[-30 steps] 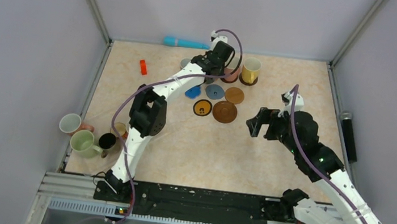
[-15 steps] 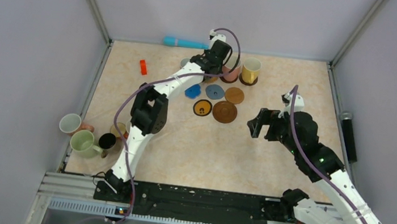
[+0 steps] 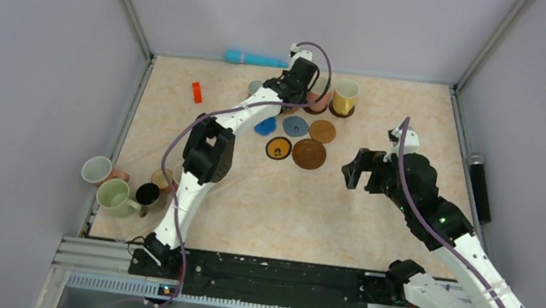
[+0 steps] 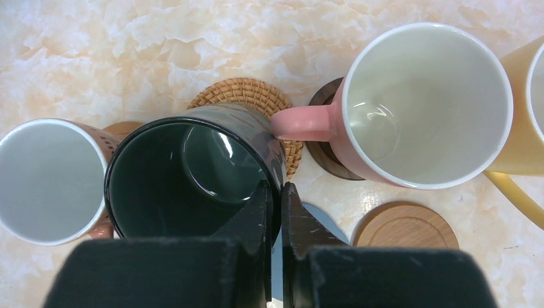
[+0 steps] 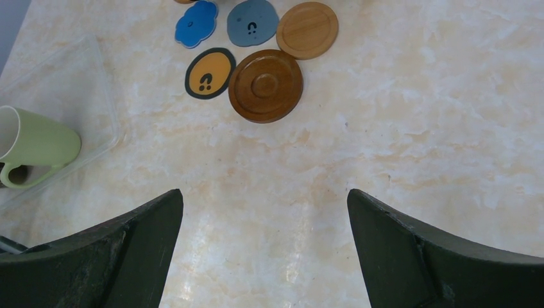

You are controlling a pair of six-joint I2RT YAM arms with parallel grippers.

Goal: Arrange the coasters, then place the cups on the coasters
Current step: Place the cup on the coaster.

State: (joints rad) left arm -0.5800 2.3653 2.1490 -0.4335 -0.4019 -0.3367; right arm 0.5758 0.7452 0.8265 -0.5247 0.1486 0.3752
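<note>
The left end effector (image 4: 274, 192) was clenched on the near wall of the black cup (image 4: 192, 173), one finger inside and one outside. That cup hung over the woven coaster (image 4: 247, 96) toward the far side of the counter (image 4: 96, 51); I couldn't tell whether its base had touched down. The pink cup (image 4: 426, 102) sat just beside it on a dark coaster (image 4: 321, 157), its handle pointing at the black rim. To my eye the job was to settle the cup straight down, centred and clear of that handle, then let go and lift vertically. The right end effector (image 5: 263, 205) hovered released over bare counter, with five empty coasters (image 5: 265, 85) beyond it
</note>
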